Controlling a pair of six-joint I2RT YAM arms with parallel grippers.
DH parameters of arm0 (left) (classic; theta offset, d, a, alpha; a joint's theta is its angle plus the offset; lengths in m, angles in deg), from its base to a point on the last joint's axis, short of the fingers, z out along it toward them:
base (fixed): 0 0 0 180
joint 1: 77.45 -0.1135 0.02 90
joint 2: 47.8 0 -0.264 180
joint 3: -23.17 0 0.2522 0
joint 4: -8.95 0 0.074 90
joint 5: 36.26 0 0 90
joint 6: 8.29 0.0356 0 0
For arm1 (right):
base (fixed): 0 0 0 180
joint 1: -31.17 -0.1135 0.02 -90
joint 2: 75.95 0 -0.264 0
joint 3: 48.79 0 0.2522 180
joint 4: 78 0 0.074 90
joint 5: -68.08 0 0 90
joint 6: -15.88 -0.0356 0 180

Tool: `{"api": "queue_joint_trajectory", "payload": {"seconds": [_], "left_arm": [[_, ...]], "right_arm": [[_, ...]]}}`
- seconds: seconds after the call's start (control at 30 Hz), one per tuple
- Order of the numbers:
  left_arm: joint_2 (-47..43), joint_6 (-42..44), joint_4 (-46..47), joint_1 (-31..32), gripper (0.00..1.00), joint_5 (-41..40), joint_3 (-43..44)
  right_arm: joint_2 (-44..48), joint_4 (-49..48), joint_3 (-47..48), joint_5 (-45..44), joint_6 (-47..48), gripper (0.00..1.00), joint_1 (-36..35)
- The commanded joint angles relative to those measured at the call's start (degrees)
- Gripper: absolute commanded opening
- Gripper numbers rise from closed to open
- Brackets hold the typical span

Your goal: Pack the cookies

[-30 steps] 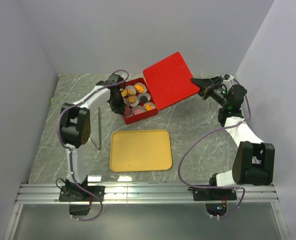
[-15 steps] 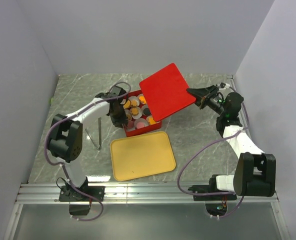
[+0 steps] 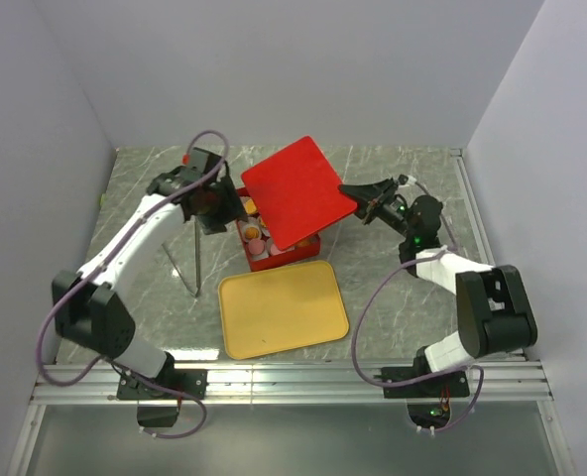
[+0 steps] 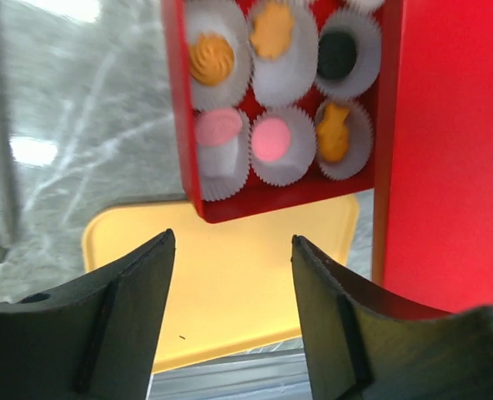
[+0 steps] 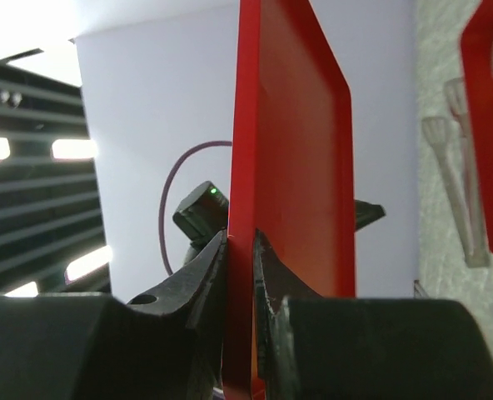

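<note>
The cookies sit in white paper cups inside a red box (image 4: pixel 263 198): an orange swirl (image 4: pixel 211 58), a tan flower (image 4: pixel 271 29), a black round (image 4: pixel 336 52), two pink ones (image 4: pixel 271 139) and an orange piece (image 4: pixel 334 142). My left gripper (image 4: pixel 232 242) hangs open and empty above the box's near-left side (image 3: pixel 209 203). My right gripper (image 5: pixel 240 237) is shut on the edge of the red lid (image 5: pixel 296 167). The lid (image 3: pixel 298 190) is tilted and covers the right part of the box (image 3: pixel 262 260) in the top view.
A yellow tray (image 3: pixel 284 307) lies just in front of the box, touching or nearly touching it. A pair of clear tongs (image 3: pixel 194 253) lies on the marble table to the left. Grey walls close in the left, back and right.
My right gripper has carried the lid leftward over the box. My left gripper has opened and drawn back up and to the left. The box and tray have shifted slightly.
</note>
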Motion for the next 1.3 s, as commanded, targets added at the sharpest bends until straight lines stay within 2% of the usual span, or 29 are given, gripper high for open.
{"api": "queue_joint_trajectory", "payload": {"seconds": [0.0,0.17,0.33,0.43,0.5,0.57,0.6,0.67,0.9,1.1,1.27], "left_arm": [[-6.6,1.3,-0.5,-5.4,0.65,0.4,-2.3],[-12.8,3.3,2.9,-10.7,0.68,3.1,-7.7],[-14.3,5.9,3.2,-13.0,0.67,4.4,-9.7],[-14.7,6.5,3.5,-14.2,0.67,6.5,-9.7],[-13.2,6.6,1.2,-13.7,0.63,7.5,-8.5],[-14.1,5.7,2.3,-12.4,0.64,9.1,-10.3],[-15.2,5.5,3.3,-12.2,0.64,9.9,-11.6],[-15.5,4.6,5.2,-12.4,0.65,10.7,-14.7],[-16.1,5.0,8.1,-13.0,0.64,8.8,-17.1],[-19.5,4.7,5.9,-13.0,0.64,7.9,-17.2],[-21.2,5.1,6.8,-13.0,0.63,7.6,-20.6]], "right_arm": [[-4.1,-17.1,-1.8,-6.3,-5.6,0.0,-2.0],[-14.7,-33.1,-2.3,-11.7,-13.4,0.0,-5.9],[-16.9,-33.2,-1.3,-15.4,-12.6,0.0,-7.8],[-15.1,-26.2,1.3,-14.8,-8.1,0.0,-8.8],[-12.1,-16.0,4.0,-13.5,-2.3,0.0,-9.5],[-9.2,-3.3,6.1,-13.1,2.7,0.0,-10.0],[-8.7,0.1,8.1,-12.8,7.0,0.0,-10.4],[-8.3,4.2,8.8,-12.3,9.2,0.0,-10.7],[-13.7,-4.2,8.1,-12.2,7.4,0.0,-11.3],[-17.3,-9.0,6.3,-15.1,6.5,0.0,-13.7],[-20.3,-13.8,5.1,-16.9,5.8,0.0,-14.7]]}}
